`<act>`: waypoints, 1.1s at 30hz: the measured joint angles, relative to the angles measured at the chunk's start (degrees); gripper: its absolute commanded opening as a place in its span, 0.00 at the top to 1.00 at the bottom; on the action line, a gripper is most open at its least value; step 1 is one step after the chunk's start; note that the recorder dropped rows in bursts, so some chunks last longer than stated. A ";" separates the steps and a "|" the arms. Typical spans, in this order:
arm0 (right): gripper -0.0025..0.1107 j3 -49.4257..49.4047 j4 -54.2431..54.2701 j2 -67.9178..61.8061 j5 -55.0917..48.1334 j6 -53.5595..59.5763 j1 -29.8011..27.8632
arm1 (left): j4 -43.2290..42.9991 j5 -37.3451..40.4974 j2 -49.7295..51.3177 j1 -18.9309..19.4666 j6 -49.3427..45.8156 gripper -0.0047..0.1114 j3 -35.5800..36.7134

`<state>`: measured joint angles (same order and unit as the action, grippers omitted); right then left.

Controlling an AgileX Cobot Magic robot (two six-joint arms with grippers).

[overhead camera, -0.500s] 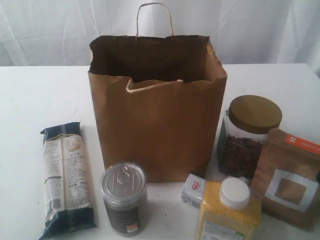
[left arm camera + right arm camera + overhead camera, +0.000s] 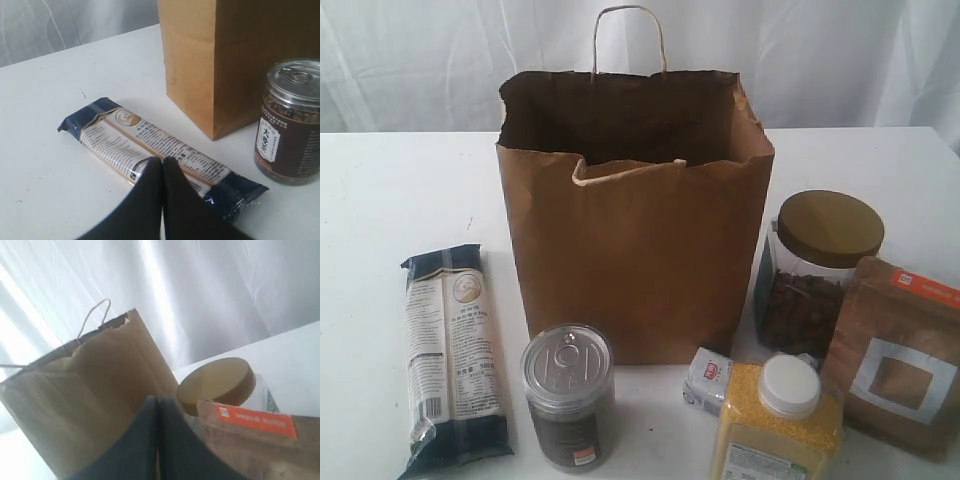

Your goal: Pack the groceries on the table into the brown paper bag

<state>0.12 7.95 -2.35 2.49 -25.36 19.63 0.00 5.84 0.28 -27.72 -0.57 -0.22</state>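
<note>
Behind the table (image 2: 382, 190), white curtain (image 2: 440, 60)

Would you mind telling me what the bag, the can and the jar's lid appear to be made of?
The bag: matte brown kraft paper, creased sides. The can: shiny metal pull-tab top; see-through wall, likely plastic. The jar lid: dull gold, plastic or metal, unclear.

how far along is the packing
Done: nothing visibly; the bag stands open, and noodles, can, jar, bottle, pouch and small packet all sit on the table around it. In hand: nothing; left tool and right tool are both shut and empty, the left one well short of the noodles. Left: all six items.
</note>
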 measured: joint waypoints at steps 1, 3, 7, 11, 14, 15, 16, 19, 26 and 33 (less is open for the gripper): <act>0.98 0.00 0.16 0.00 0.71 -1.74 0.00 | 0.00 0.00 0.00 0.00 0.00 0.96 0.00; 0.97 0.00 0.56 0.00 3.13 -4.28 0.00 | 0.00 0.00 0.00 0.00 0.00 0.96 0.00; 0.87 3.85 -2.00 -0.10 1.67 -4.12 0.00 | 0.00 0.00 0.00 0.00 0.00 0.96 0.00; 0.61 18.49 -5.54 -4.70 -13.45 4.01 0.00 | 0.00 0.00 0.00 0.00 0.00 0.96 0.00; 0.35 30.37 -6.38 -11.87 -27.52 12.78 0.00 | 0.00 0.00 0.00 0.00 0.00 0.96 0.00; 0.32 33.68 -6.54 -14.33 -31.14 14.60 0.00 | 0.00 0.00 0.00 0.00 0.00 0.96 0.00; 0.32 37.66 -7.06 -17.51 -35.59 16.40 0.00 | 0.00 0.00 0.00 0.00 0.00 0.96 0.00; 0.32 48.20 -9.38 -27.51 -46.67 21.10 0.00 | 0.00 0.00 0.00 0.00 0.00 0.96 0.00; 0.32 63.57 -10.56 -48.34 -62.28 35.74 0.00 | 0.00 0.00 0.00 0.00 0.00 0.96 0.00; 0.32 67.33 -10.96 -61.48 -63.78 42.25 1.47 | 0.00 0.00 0.00 0.00 0.00 0.96 0.00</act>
<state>67.45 -3.01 -63.83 -61.28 16.89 21.10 0.00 5.84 0.28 -27.72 -0.57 -0.22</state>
